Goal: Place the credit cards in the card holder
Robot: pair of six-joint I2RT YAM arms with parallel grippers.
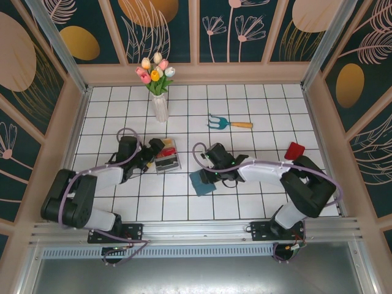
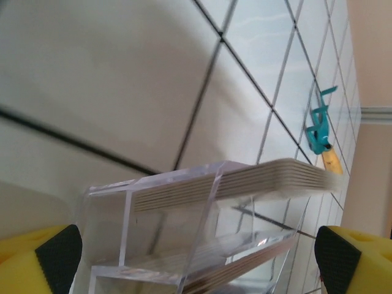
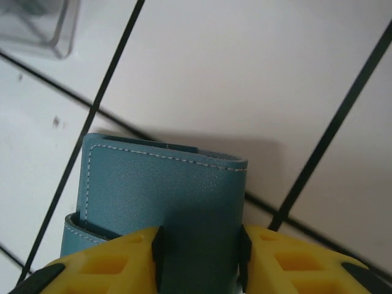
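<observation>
Teal card holder (image 1: 202, 182) lay on the tiled table (image 1: 257, 110) between the right gripper's (image 3: 201, 257) pads; whether they clamped it could not be told. Left gripper (image 2: 196, 257) stood released, astride the clear tray (image 2: 110, 233) of credit cards (image 2: 245, 179).

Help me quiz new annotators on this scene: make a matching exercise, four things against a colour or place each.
1 card holder
2 hand rake
3 tulips
4 clear tray

a in a white vase
b holds stacked cards
c teal leather, white stitching
d teal head, orange handle

Pairs: 1-c, 2-d, 3-a, 4-b
</observation>
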